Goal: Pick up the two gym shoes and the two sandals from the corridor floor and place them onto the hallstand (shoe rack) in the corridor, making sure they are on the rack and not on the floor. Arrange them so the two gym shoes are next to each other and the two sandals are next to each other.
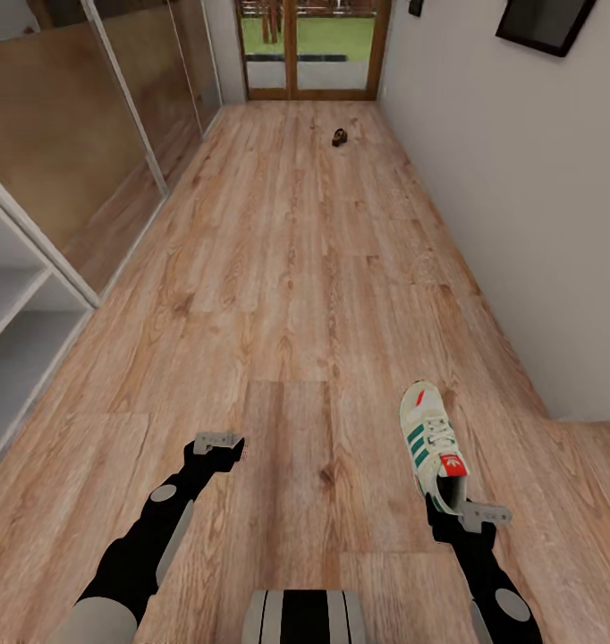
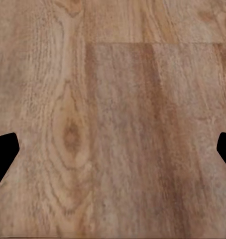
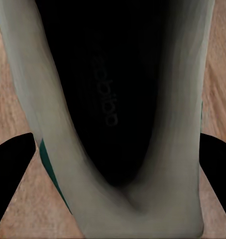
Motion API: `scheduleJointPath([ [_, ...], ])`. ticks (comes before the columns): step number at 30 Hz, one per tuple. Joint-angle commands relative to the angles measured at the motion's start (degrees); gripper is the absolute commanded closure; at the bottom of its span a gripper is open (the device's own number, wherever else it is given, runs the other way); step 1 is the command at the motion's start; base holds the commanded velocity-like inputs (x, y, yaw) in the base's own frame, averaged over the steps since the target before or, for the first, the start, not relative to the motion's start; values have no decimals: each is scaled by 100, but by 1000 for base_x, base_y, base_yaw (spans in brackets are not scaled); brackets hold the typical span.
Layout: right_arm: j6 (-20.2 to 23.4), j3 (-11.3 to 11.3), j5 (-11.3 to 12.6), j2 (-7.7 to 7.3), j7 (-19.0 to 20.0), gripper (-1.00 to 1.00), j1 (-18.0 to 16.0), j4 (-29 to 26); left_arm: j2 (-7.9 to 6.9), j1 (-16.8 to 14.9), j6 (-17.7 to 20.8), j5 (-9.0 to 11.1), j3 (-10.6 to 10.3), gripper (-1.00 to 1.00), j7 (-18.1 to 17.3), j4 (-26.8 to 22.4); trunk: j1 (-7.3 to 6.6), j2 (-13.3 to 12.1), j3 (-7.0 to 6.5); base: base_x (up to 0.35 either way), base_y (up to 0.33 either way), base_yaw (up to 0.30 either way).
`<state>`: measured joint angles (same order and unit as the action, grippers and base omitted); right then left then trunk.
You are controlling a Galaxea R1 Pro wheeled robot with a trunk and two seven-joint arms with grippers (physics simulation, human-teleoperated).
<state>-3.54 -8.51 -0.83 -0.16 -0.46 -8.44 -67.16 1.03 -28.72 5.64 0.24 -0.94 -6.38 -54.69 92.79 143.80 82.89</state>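
Gym shoe [image 1: 431, 443] is held in the right gripper [image 1: 470, 517], fingers closed on both sides of its heel; left gripper [image 1: 220, 443] spread, empty.

Under me the corridor floor [image 1: 287, 295] of light wood-grain planks carries a small brown sandal [image 1: 341, 137] far ahead by the glass door, and my right gripper holds one gym shoe.

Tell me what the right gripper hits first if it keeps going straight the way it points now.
Most likely the corridor floor, by way of the gym shoe it holds. The right gripper looks straight down into its dark opening, with one finger closed on either side of the heel. The corridor floor lies underneath.
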Motion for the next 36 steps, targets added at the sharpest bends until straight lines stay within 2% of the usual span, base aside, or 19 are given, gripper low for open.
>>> scheduleJointPath([
  [1,-15,-1,-5,-1,2,100,0,1,3,-2,34,2,6,-100,-21,-7,-3,0,-20,0,0,291],
  [14,-15,-3,3,2,2,100,4,1,3,-2,34,2,6,-100,-21,-7,-37,-18,-308,0,0,293],
  [19,-15,-4,3,1,2,100,8,1,3,-2,34,2,4,-100,-21,-7,-37,-18,-308,0,0,247],
  [29,-16,-4,3,5,-2,100,9,1,8,-2,34,2,-2,-100,-21,-4,-37,-18,-308,0,0,46],
  [36,-16,-4,3,2,-2,100,9,1,4,-2,34,2,-2,-100,-21,-3,-37,-18,-308,0,0,233],
])
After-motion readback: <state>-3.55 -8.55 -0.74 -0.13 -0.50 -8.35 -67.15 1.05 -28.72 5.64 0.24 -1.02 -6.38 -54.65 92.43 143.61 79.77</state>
